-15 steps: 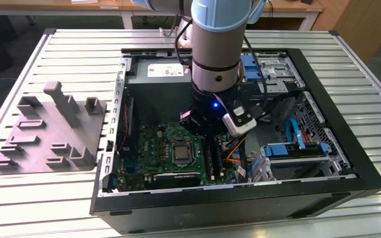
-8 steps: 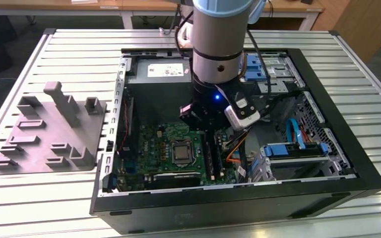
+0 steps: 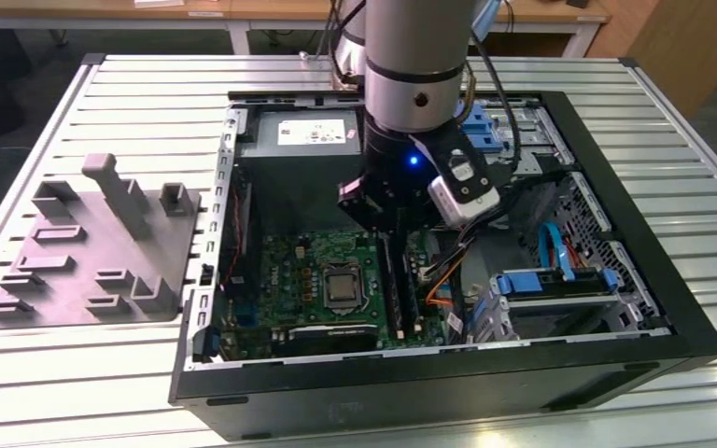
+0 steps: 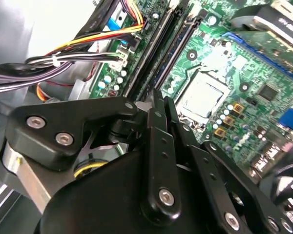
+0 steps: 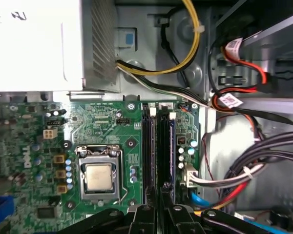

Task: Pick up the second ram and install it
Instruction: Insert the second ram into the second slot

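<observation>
Black gripper (image 4: 155, 100) linkage sits closest to the lens in the second wrist view. Its two fingers (image 4: 158, 117) are pressed together side by side, tips aimed at the long memory slots (image 4: 154, 48) on the green motherboard (image 4: 244, 73). The second ram (image 4: 177, 53) appears as a dark bluish strip standing in the slot line running away from those tips; I cannot tell whether the tips touch it. The silver processor socket (image 4: 202, 95) lies just beside the slots, and a bundle of black, yellow and red cables (image 4: 63, 61) crosses on their other side. In the first wrist view, the clenched gripper (image 5: 161, 195) hangs over the near end of the slots (image 5: 158, 146). The processor socket (image 5: 98, 175) is on one side and small blue capacitors (image 5: 183, 153) with a white cable plug (image 5: 190, 178) on the other. Beyond the board sit the pale power supply box (image 5: 34, 44), a yellow wire loop (image 5: 188, 44) and red cables (image 5: 244, 66) against the metal chassis. In the exterior view, the open computer case (image 3: 657, 280) lies on a slatted metal table (image 3: 695, 112), with a grey plastic block (image 3: 91, 247) of upright posts at the exterior view's left. The arm (image 3: 414, 65) drops straight down from the upper middle of the frame into the case, its gripper (image 3: 390, 219) low over the motherboard (image 3: 296, 271). A blue-trimmed drive cage (image 3: 558, 280) stands at the exterior view's right.
</observation>
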Controlling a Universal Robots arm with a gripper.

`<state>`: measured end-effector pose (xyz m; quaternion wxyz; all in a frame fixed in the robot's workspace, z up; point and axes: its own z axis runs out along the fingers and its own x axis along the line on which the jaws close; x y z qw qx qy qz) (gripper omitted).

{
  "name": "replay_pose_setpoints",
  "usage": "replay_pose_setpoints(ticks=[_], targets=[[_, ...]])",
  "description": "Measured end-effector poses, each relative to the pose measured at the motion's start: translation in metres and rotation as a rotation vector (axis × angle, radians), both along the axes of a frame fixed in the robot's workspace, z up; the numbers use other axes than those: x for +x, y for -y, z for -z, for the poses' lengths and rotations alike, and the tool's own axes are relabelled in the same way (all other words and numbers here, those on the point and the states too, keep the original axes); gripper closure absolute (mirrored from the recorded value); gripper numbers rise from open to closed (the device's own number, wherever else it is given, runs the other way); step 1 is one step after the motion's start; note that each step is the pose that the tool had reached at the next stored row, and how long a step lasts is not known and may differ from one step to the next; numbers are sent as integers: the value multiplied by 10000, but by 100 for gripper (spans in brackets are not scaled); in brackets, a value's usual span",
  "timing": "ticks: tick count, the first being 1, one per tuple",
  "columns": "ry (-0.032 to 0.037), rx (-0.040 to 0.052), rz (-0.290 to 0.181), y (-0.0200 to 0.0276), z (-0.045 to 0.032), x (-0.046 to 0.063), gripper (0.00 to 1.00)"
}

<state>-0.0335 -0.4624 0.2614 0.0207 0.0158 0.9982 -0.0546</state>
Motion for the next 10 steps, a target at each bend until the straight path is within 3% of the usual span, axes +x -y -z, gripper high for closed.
replay_pose_setpoints(ticks=[5, 10], targets=[[1, -3, 0, -4, -133, 0, 82], [10, 41, 1, -3, -137, -1, 82]])
